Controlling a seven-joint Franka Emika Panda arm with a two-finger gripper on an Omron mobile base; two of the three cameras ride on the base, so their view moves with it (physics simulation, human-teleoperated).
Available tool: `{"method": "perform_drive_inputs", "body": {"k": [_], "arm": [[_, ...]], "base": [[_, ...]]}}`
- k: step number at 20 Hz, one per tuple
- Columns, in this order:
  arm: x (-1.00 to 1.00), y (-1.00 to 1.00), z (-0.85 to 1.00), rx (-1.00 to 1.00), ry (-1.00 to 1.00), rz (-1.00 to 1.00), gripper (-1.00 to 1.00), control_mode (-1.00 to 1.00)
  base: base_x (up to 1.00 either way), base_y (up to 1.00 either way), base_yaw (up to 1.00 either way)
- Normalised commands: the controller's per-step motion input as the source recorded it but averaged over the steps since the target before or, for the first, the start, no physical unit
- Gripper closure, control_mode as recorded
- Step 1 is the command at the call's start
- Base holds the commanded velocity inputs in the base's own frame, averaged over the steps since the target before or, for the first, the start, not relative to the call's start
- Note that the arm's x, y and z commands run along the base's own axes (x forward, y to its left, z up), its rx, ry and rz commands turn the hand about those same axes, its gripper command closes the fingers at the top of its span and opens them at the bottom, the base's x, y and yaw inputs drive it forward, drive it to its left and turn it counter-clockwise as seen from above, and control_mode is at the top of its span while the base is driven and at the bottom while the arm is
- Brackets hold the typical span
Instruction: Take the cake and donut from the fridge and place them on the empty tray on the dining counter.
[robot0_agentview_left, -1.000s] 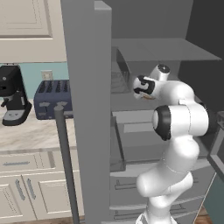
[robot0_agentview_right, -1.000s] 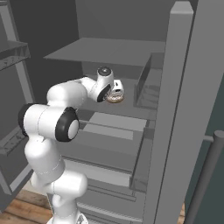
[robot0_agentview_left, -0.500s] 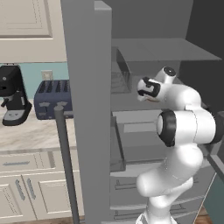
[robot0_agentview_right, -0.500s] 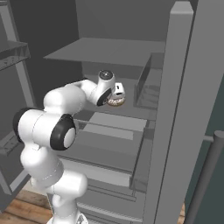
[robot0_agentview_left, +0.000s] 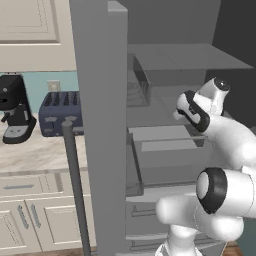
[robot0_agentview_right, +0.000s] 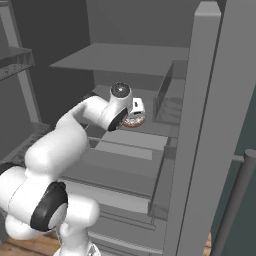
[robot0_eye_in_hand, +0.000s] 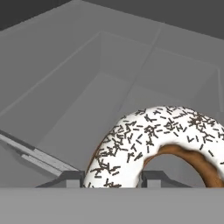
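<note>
I'm looking into the open fridge (robot0_agentview_right: 200, 125), its grey shelves and drawers in front of me and its door with the long bar handle (robot0_agentview_left: 75, 185) standing out to my left in the left base view. Past that door, on the wall counter (robot0_agentview_left: 30, 155), I can see a dark blue toaster (robot0_agentview_left: 59, 112) and a black coffee machine (robot0_agentview_left: 15, 112). My white arm (robot0_agentview_right: 70, 140) reaches in over the shelves, above the drawers. In the hand view the gripper (robot0_eye_in_hand: 111, 178) has its two dark fingertips (robot0_eye_in_hand: 72, 178) pinching one side of the donut (robot0_eye_in_hand: 144, 144), one tip on the outer rim and the other inside the hole. The donut's white icing with dark sprinkles faces the hand camera, with a brown edge showing on the right. From the right base view the donut (robot0_agentview_right: 135, 120) sits at the hand's end, just above the grey shelf surface; I cannot tell whether it touches it.
</note>
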Motion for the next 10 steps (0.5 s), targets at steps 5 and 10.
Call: {"method": "perform_drive_inputs", "body": {"k": [5, 10], "arm": [[-1.00, 0.00, 1.00, 0.00, 0.00, 0.01, 1.00, -1.00], [-1.00, 0.00, 0.40, -0.03, -0.02, 0.00, 1.00, -1.00]], "base": [[0.00, 0.00, 0.00], [0.00, 0.00, 0.00]]}}
